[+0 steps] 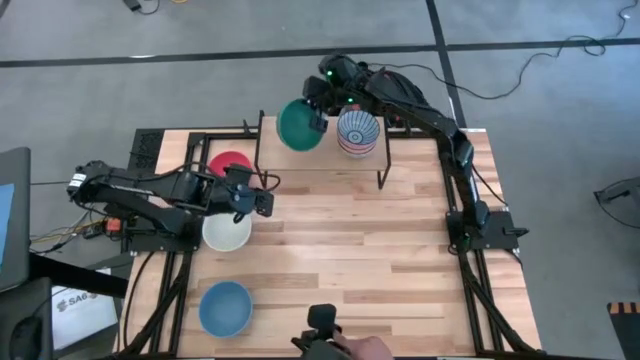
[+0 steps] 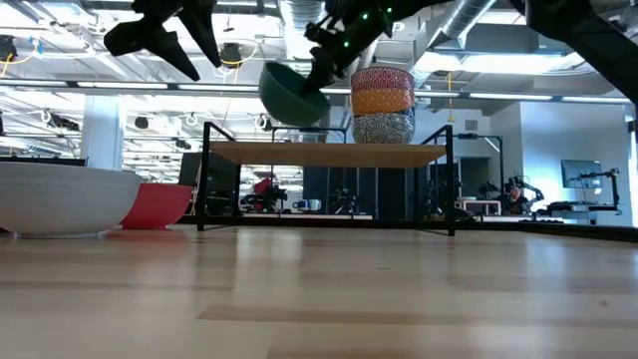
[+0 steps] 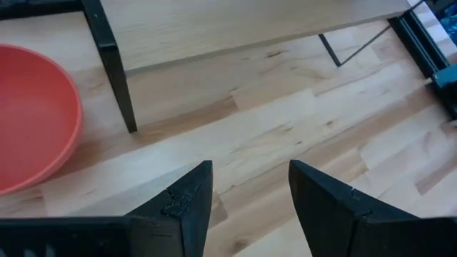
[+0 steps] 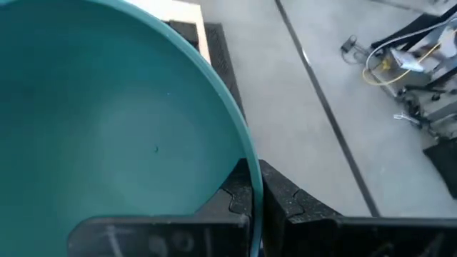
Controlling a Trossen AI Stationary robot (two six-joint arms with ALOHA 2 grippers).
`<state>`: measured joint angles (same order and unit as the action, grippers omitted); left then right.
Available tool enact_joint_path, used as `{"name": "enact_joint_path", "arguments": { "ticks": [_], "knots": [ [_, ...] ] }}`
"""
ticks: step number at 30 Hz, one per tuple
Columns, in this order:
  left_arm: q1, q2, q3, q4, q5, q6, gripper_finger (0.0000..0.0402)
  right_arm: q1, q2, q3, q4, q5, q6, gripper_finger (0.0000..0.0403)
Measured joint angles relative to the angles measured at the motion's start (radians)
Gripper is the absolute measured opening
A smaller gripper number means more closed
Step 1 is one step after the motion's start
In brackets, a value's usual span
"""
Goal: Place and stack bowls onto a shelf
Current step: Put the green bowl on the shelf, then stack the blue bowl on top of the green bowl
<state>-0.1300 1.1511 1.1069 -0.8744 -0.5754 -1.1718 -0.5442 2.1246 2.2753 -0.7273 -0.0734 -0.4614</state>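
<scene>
No brand or readable writing is showing on the bowls or the shelf. Starting at the left of the table, the left gripper (image 1: 262,201) is hovering above the tabletop (image 1: 350,260) with its fingers (image 3: 187,203) standing apart and holding nothing. Around it three single bowls are resting on the table: one red bowl (image 1: 230,164) just behind it, one white bowl (image 1: 227,231) just in front of it, partly under the arm, and one light blue bowl (image 1: 224,307) near the front edge. Moving right, the shelf (image 2: 329,153) is standing at the back of the table. The right gripper (image 1: 317,117) is clamping the rim of one green bowl (image 1: 298,126) and holding it tilted in the air above the left part of the shelf board. Just beside it, on the right part of the shelf, one stack of bowls (image 2: 383,104) is standing; the low view is showing three in it, and the top one (image 1: 357,130) is blue-white striped inside.
</scene>
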Motion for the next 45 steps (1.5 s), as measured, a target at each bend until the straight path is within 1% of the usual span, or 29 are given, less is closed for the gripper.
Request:
{"name": "enact_joint_path", "arguments": {
  "ticks": [6, 15, 19, 35, 45],
  "knots": [
    [0.016, 0.000, 0.000, 0.019, 0.021, -0.016, 0.0169, 0.001, 0.041, -0.001, -0.026, 0.000, -0.017, 0.0027],
    [0.012, 0.000, 0.000, 0.020, 0.021, -0.045, 0.0169, 0.002, 0.040, -0.007, -0.034, -0.009, -0.045, 0.0030],
    [0.012, 0.000, 0.000, 0.020, 0.020, -0.045, 0.0169, 0.003, 0.040, -0.007, -0.068, -0.010, -0.059, 0.0034],
    [0.012, 0.000, 0.000, 0.020, 0.014, -0.068, 0.0169, 0.009, 0.040, -0.007, -0.037, -0.024, -0.043, 0.0101],
    [0.012, 0.000, 0.000, 0.020, 0.014, -0.071, 0.0169, 0.006, 0.040, -0.007, -0.012, -0.032, -0.025, 0.0121]
  ]
}}
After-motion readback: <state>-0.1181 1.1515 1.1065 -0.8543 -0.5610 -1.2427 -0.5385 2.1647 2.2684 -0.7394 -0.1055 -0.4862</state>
